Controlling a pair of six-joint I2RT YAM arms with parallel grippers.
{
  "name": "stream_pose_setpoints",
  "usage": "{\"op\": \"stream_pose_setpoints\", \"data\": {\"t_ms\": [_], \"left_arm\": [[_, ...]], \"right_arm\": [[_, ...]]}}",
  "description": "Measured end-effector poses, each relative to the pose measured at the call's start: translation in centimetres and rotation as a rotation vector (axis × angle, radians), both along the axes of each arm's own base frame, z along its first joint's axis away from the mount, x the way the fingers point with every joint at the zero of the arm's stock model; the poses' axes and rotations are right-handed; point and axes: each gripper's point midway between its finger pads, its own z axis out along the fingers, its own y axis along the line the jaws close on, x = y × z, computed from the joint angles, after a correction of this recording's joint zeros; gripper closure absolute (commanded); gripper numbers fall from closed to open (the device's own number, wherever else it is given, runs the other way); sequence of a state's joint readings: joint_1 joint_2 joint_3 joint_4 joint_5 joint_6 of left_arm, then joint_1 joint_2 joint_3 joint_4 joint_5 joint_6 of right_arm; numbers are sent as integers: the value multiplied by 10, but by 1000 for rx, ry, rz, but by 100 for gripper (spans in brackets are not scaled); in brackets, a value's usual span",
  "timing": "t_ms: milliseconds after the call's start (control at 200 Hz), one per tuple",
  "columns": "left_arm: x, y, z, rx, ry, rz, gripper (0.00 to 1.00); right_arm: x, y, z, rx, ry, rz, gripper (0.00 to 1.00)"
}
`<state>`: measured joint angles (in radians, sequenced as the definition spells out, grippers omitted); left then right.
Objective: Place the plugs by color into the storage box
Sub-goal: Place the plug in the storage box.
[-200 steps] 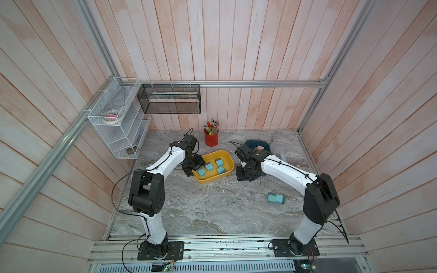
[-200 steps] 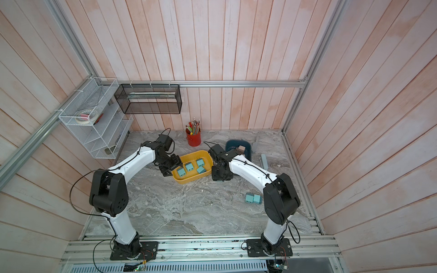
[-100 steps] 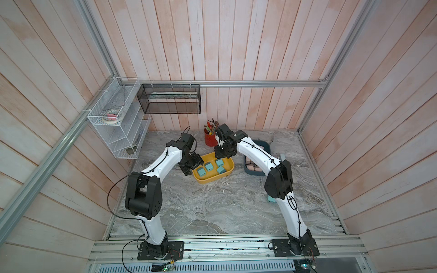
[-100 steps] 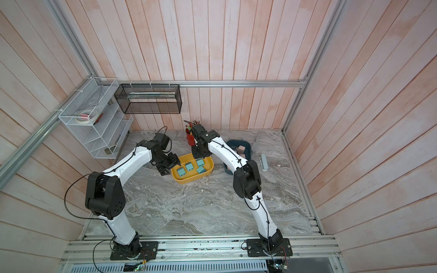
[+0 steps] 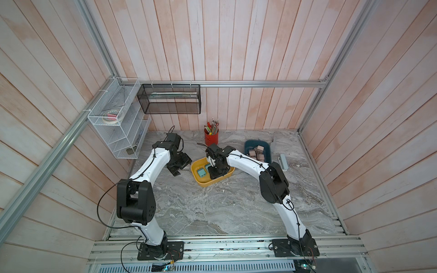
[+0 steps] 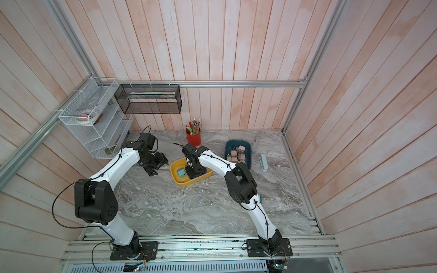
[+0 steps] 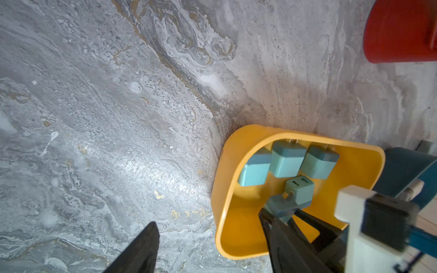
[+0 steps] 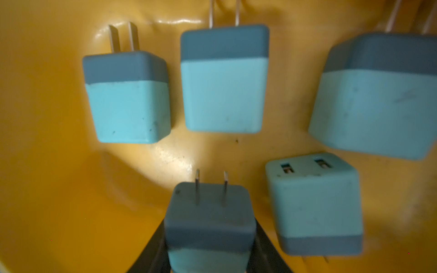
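Currently held: teal plug (image 8: 209, 217), prongs pointing away from the right gripper (image 8: 209, 256), whose jaws are clamped on its sides.
Location: inside the yellow tray (image 5: 201, 184), beside four teal plugs (image 8: 222, 82) lying there; we cannot tell whether it touches the floor.
Change: a second ago the right arm stood between the tray and the blue bin (image 5: 246, 144); it swung over the far rim, and we now find it lowered in.
Meaning: we judge this plug delivered to its colour, with only the release pending.
Left gripper (image 5: 181, 165): jaws apart, empty, beside the tray as before.
Blue bin contents: tan plugs (image 5: 257, 152).
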<state>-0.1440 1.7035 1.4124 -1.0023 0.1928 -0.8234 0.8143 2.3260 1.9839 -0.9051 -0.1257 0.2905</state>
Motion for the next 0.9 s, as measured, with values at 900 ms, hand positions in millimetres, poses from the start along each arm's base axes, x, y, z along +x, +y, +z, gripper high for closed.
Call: {"op": "stream_pose_setpoints", "data": {"t_ms": [900], "left_arm": [[-4,-1,-1,-3,9,-2,24]], "right_arm": [[38,-22,105,117,-177,-81,29]]}}
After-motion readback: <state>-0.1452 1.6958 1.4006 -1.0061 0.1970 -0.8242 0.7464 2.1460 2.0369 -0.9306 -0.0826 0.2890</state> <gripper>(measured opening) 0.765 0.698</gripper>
